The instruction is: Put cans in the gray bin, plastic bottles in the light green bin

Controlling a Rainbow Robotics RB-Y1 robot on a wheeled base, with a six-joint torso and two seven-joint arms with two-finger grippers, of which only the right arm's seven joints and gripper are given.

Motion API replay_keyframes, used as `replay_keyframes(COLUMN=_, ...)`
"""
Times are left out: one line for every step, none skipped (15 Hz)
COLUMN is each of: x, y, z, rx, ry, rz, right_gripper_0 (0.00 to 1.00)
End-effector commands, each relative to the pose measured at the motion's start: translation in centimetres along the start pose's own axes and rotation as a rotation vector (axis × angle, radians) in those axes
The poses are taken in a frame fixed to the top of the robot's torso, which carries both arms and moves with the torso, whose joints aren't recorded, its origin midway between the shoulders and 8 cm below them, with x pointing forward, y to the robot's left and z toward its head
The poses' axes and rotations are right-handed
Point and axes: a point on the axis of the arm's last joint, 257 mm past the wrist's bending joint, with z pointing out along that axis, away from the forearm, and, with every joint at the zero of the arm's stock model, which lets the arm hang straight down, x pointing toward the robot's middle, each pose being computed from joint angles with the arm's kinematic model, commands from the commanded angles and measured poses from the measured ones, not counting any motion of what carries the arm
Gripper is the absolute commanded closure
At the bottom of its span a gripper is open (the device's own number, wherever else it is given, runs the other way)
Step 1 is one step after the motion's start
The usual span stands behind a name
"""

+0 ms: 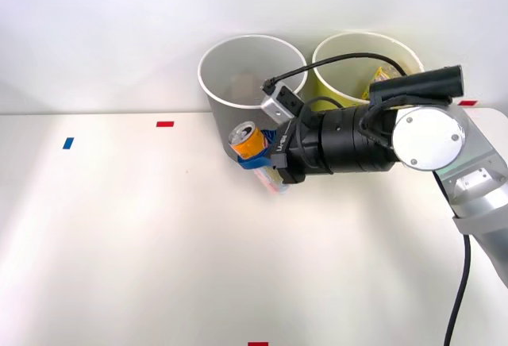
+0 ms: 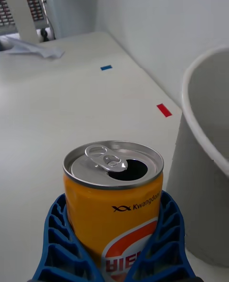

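Observation:
My right gripper (image 1: 258, 158) is shut on an orange drink can (image 1: 247, 140), held above the table just in front of the gray bin (image 1: 230, 108). In the right wrist view the can (image 2: 112, 205) stands upright between my blue ribbed fingers (image 2: 62, 244), its opened silver top facing the camera, with the gray bin's wall and white rim (image 2: 200, 120) close beside it. The light green bin (image 1: 329, 84) stands right of the gray one, partly hidden by my arm, with yellow-labelled items inside. The gray bin's inside looks pale with little visible in it.
Both bins sit at the table's far edge against the white wall. Small red tape marks (image 1: 164, 124) and a blue one (image 1: 67, 143) lie on the white table. A black cable (image 1: 333, 60) loops from my wrist over the bins.

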Motion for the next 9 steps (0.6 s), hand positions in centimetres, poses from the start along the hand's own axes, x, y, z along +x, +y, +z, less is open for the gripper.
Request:
replay_keyframes(x=-4.4, y=0.0, z=-0.6, rx=0.048, ry=-0.193, rz=0.035, right_gripper_0=1.0)
replay_keyframes(x=-6.3, y=-0.2, z=-0.8, rx=0.058, ry=-0.273, rz=0.073, right_gripper_0=1.0)
replay_keyframes(x=-8.0, y=-0.7, z=-1.1, rx=0.073, ry=-0.339, rz=0.102, right_gripper_0=1.0)
replay_keyframes(x=-9.2, y=-1.0, z=-1.5, rx=0.085, ry=-0.389, rz=0.124, right_gripper_0=1.0)
replay_keyframes(x=-10.3, y=-1.5, z=-2.0, rx=0.098, ry=-0.437, rz=0.149, right_gripper_0=1.0)
replay_keyframes(x=-11.6, y=-2.0, z=-2.6, rx=0.111, ry=-0.498, rz=0.183, right_gripper_0=1.0)
replay_keyframes(x=-12.6, y=-2.6, z=-3.1, rx=0.128, ry=-0.542, rz=0.204, right_gripper_0=1.0)
replay_keyframes(x=-13.6, y=-3.2, z=-3.4, rx=0.152, ry=-0.583, rz=0.213, right_gripper_0=1.0)
replay_keyframes(x=-14.7, y=-4.1, z=-3.9, rx=0.198, ry=-0.63, rz=0.205, right_gripper_0=1.0)
